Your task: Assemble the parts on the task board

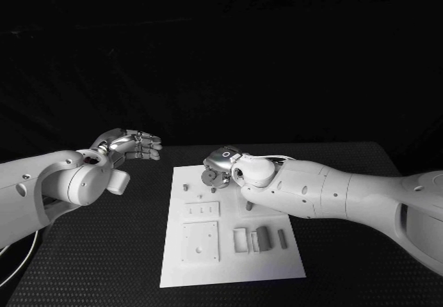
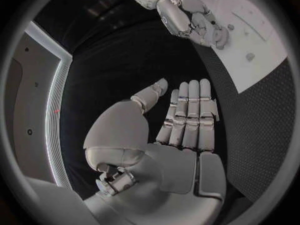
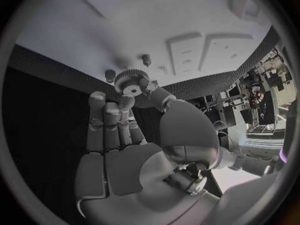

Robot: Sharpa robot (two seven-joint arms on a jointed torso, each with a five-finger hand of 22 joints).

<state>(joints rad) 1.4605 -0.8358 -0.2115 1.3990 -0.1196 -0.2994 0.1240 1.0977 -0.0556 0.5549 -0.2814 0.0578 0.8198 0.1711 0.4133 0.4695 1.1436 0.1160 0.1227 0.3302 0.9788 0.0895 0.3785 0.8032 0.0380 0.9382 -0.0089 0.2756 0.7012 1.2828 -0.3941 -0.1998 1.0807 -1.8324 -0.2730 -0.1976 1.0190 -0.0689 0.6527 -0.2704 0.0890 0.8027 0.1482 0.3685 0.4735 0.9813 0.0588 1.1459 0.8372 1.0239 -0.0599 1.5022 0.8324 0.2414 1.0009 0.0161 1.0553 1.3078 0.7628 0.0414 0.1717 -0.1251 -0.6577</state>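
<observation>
The task board (image 1: 231,268) lay in the middle of the table (image 1: 92,268). On its near part a square plate (image 1: 200,242) sat toward the left, with a smaller plate (image 1: 202,210) just behind it. To the right of the square plate several upright blocks (image 1: 261,238) stood side by side. The right hand (image 1: 225,167) hung over the board's far end, pinching a gear (image 3: 130,82) above two pegs (image 3: 145,60) standing in the board. The left hand (image 1: 129,144) was off the board's far left corner, over the table.
</observation>
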